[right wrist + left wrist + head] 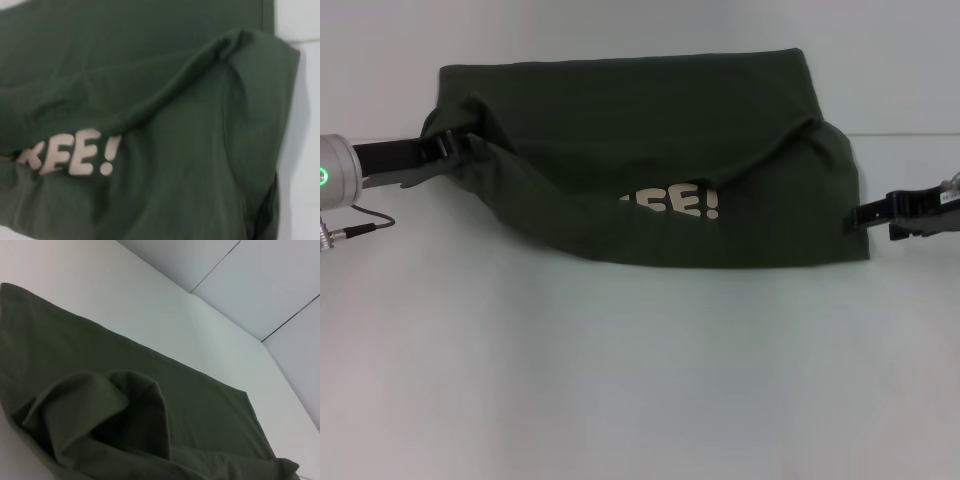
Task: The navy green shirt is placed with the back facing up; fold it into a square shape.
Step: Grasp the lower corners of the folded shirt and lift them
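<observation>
Head view, shirt [650, 160]: soft olive cotton, rumpled fold, cream lettering.
Left gripper [455, 148]: pinching shirt edge.
Right gripper [860, 214]: grip indiscernible.

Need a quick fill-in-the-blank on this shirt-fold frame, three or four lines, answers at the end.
1. The cream lettering showing on the navy green shirt ends in the punctuation mark ____.
2. The ____ gripper is at the shirt's bunched side edge.
3. The right gripper sits just off the shirt's ____ side, low on the table.

Missing words: exclamation mark; left; right
</observation>
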